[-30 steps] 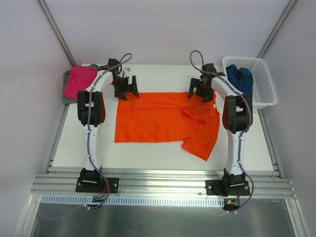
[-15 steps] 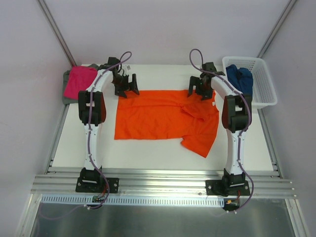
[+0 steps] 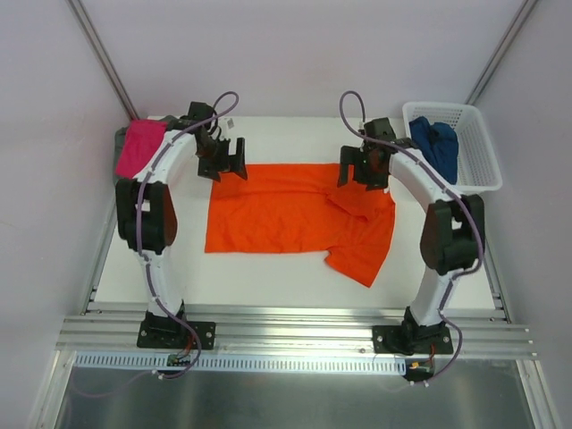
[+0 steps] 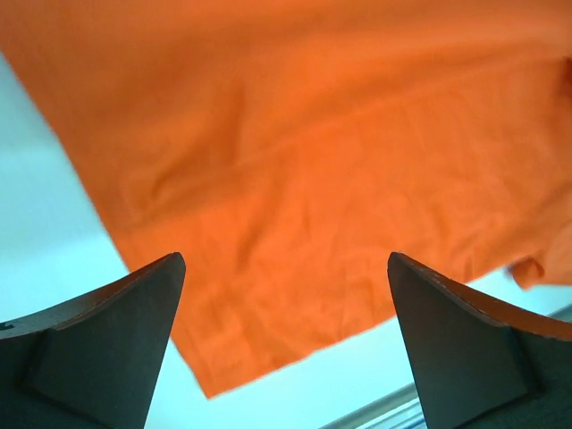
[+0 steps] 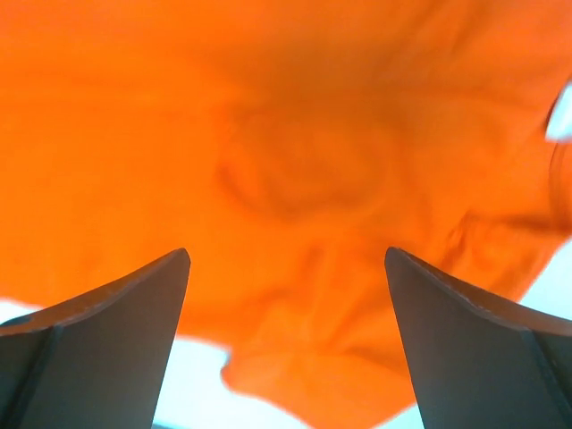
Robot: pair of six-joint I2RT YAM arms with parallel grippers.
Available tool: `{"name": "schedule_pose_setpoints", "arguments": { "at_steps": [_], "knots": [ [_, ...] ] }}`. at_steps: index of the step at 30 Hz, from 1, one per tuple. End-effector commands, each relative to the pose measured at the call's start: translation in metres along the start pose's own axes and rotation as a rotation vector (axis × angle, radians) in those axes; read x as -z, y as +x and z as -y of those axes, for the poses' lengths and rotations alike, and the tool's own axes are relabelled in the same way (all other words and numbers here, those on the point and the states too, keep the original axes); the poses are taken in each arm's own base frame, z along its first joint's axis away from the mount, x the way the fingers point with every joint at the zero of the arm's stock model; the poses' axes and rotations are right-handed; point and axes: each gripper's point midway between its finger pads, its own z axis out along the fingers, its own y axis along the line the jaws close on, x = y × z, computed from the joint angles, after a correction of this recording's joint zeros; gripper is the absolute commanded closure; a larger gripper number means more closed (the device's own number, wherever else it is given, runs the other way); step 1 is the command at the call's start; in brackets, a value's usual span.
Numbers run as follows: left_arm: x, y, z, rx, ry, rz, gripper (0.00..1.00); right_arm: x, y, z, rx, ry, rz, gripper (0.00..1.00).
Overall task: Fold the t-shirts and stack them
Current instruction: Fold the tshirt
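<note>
An orange t-shirt [image 3: 295,214] lies spread flat mid-table, one sleeve sticking out toward the front right. My left gripper [image 3: 225,164] hovers open over its far left corner, and the left wrist view shows orange cloth [image 4: 295,179] below the spread fingers [image 4: 107,340]. My right gripper [image 3: 362,170] hangs open above the far right edge, with rumpled orange cloth [image 5: 304,179] under it. A magenta t-shirt [image 3: 143,146] lies folded on a grey t-shirt [image 3: 119,161] at the far left. A dark blue t-shirt [image 3: 436,143] sits in the basket.
A white lattice basket [image 3: 474,161] stands at the far right corner of the table. Metal rails [image 3: 286,326] run along the near edge by the arm bases. Slanted frame posts rise at both back corners.
Both arms have swung their elbows outward while the grippers stayed near the shirt's far edge, both rising a little. The shirt has barely moved.
</note>
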Motion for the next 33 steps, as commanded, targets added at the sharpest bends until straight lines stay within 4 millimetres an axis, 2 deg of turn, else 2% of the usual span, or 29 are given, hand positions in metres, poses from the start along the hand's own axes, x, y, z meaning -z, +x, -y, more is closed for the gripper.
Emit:
{"name": "schedule_pose_setpoints", "arguments": {
  "at_steps": [1, 2, 3, 4, 5, 6, 7, 8, 9, 12, 13, 16, 23, 29, 33],
  "knots": [
    [0.050, 0.022, 0.006, -0.056, -0.052, 0.053, 0.01, 0.058, 0.021, -0.013, 0.025, -0.022, 0.036, 0.04],
    [0.053, 0.030, 0.005, -0.057, -0.059, 0.048, 0.01, 0.060, 0.040, -0.010, 0.016, -0.015, -0.001, 0.04],
    [0.055, 0.039, 0.005, -0.054, -0.062, 0.039, 0.01, 0.072, 0.052, -0.008, 0.013, -0.016, -0.015, 0.04],
    [0.060, 0.057, 0.004, -0.046, -0.067, 0.022, 0.01, 0.078, 0.062, -0.008, 0.012, -0.024, -0.030, 0.04],
    [0.061, 0.066, 0.004, -0.043, -0.065, 0.013, 0.01, 0.083, 0.072, -0.006, 0.014, -0.030, -0.042, 0.04],
    [0.062, 0.076, 0.003, -0.038, -0.065, 0.002, 0.01, 0.087, 0.096, 0.000, 0.009, -0.027, -0.079, 0.04],
    [0.061, 0.093, 0.001, -0.027, -0.064, -0.022, 0.02, 0.089, 0.107, 0.001, 0.008, -0.036, -0.099, 0.04],
    [0.061, 0.099, -0.003, -0.016, -0.069, -0.028, 0.05, 0.088, 0.121, 0.004, 0.001, -0.037, -0.125, 0.03],
    [0.056, 0.110, -0.006, -0.004, -0.067, -0.052, 0.05, 0.089, 0.142, 0.010, -0.009, -0.033, -0.157, 0.01],
    [0.051, 0.120, -0.012, 0.008, -0.065, -0.073, 0.07, 0.087, 0.170, 0.016, -0.023, -0.037, -0.199, 0.04],
    [0.049, 0.121, -0.014, 0.008, -0.070, -0.074, 0.08, 0.083, 0.185, 0.019, -0.031, -0.039, -0.232, 0.05],
    [0.045, 0.127, -0.020, 0.023, -0.081, -0.095, 0.07, 0.080, 0.208, 0.023, -0.050, -0.041, -0.285, 0.07],
    [0.035, 0.138, -0.026, 0.069, -0.057, -0.145, 0.07, 0.076, 0.259, 0.033, -0.069, -0.020, -0.400, 0.16],
    [0.019, 0.142, -0.026, 0.113, -0.014, -0.202, 0.09, 0.074, 0.267, 0.028, -0.052, -0.039, -0.413, 0.19],
    [0.012, 0.133, -0.026, 0.128, -0.001, -0.210, 0.10, 0.069, 0.263, 0.027, -0.042, -0.041, -0.418, 0.26]
  ]
}}
